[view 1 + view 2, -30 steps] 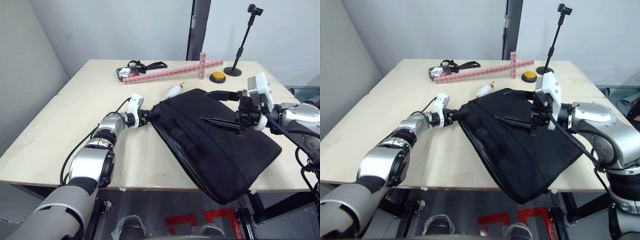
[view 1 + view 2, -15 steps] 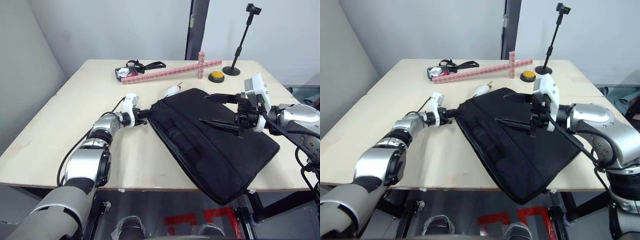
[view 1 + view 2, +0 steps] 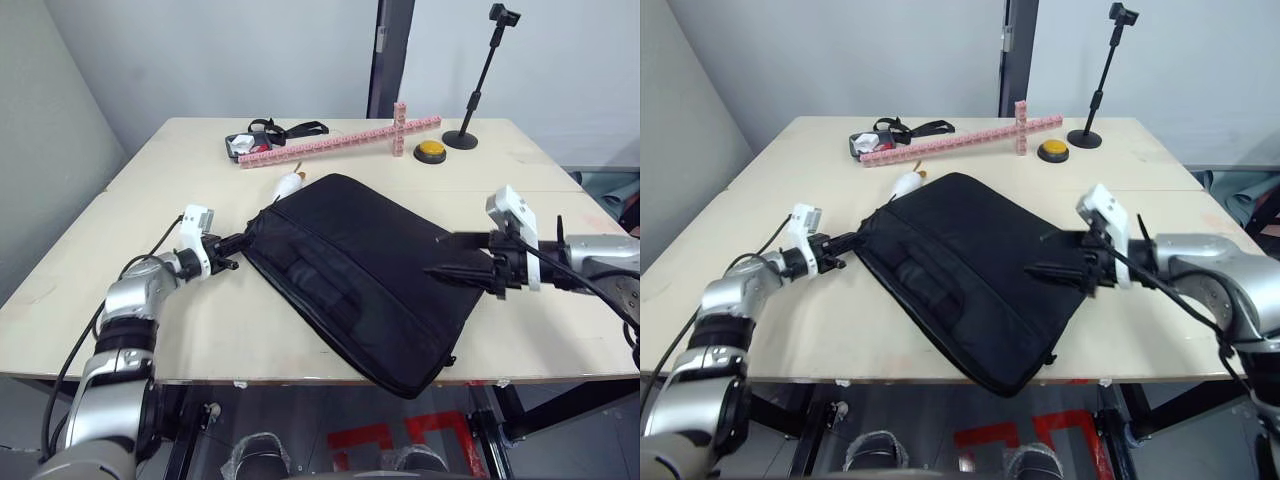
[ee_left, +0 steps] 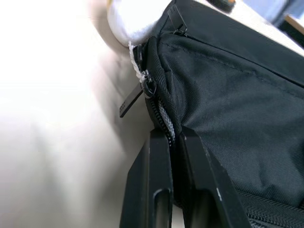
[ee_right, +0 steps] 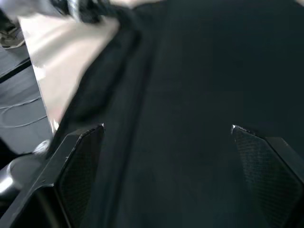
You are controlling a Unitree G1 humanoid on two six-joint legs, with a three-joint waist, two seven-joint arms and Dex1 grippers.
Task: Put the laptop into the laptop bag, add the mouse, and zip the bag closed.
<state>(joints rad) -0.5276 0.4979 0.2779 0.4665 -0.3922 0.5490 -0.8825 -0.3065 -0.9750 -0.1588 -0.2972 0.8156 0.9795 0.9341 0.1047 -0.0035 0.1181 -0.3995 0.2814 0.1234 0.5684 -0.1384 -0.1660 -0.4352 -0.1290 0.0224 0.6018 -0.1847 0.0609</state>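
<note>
The laptop bag (image 3: 360, 272) has slid toward our left vs 1 s ago: its near-left corner, pinched by our left claw (image 3: 228, 250), now sits further out over the bench (image 3: 300, 150), & the left arm has drawn back w/ it. The bag's right end, which hung past the bench's front edge w/ the right claw (image 3: 462, 256) over its middle, now lies further in; only the lowest corner overhangs. The right claw has pulled off to the bag's right edge & hovers there, its 2 fingers (image 5: 78, 161) wide apart, gripping nothing. We read this as a drag to reposition or tension the bag. No laptop or mouse shows outside, so both are likely inside already, & the zip step is prob. what's in hand. In the left wrist view the left claw's fingers (image 4: 156, 185) are together, clamped on the bag's zippered seam at the corner, w/ the zipper pull (image 4: 137, 92) & its white cord just beyond the tips; part of the zipper teeth there looks unclosed, but how far the zip has run we can't tell. The bag itself: flat, black fabric, lying diagonal across the bench centre, front pocket up, a bit puffed at the left corner. A white plush toy (image 3: 290, 184) touches its far-left corner. Further back sit a pink block strip (image 3: 335, 140), a small dark strapped item (image 3: 262, 138), a yellow button (image 3: 432, 151) & a black stand (image 3: 478, 85), all well apart from the bag.
</note>
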